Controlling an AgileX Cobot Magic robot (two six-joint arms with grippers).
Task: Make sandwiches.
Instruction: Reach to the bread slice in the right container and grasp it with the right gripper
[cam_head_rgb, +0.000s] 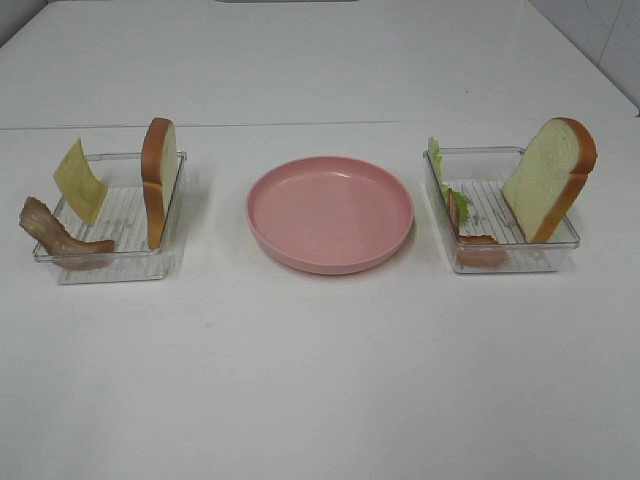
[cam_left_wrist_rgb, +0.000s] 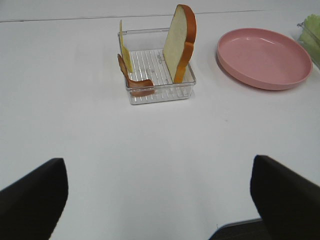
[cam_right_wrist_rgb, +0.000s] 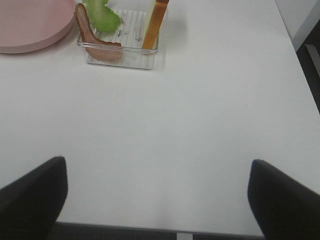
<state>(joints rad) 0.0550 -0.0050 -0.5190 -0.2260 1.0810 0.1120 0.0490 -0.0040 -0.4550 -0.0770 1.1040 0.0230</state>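
No sandwich is stacked yet. The parts sit in two clear trays either side of the pink plate (cam_head_rgb: 330, 215), which bears no food. In the left tray (cam_head_rgb: 120, 266) the left bread slice (cam_head_rgb: 158, 180) stands on edge by the right wall. The cheese square (cam_head_rgb: 79, 180) leans at the left, and the left bacon strip (cam_head_rgb: 60, 236) droops over the near-left rim. In the right tray (cam_head_rgb: 520, 262) the right bread slice (cam_head_rgb: 548, 178) leans on the right wall, with the lettuce leaf (cam_head_rgb: 437, 162) and the right bacon strip (cam_head_rgb: 470, 232) along the left wall.

The left pincer (cam_left_wrist_rgb: 157, 165) and the right pincer (cam_right_wrist_rgb: 156, 164) hang over the near worktop (cam_head_rgb: 320, 390), well apart from the trays, fingers spread wide and holding nothing.

The upright bread will probably pivot or topple if one finger touches it before the other. The trays look light, so a finger catching a wall could slide or tip one. The overhanging bacon could be knocked onto the worktop. The cheese sits close to the wall, leaving little room for a finger. Both arms reaching for the plate together could clash.
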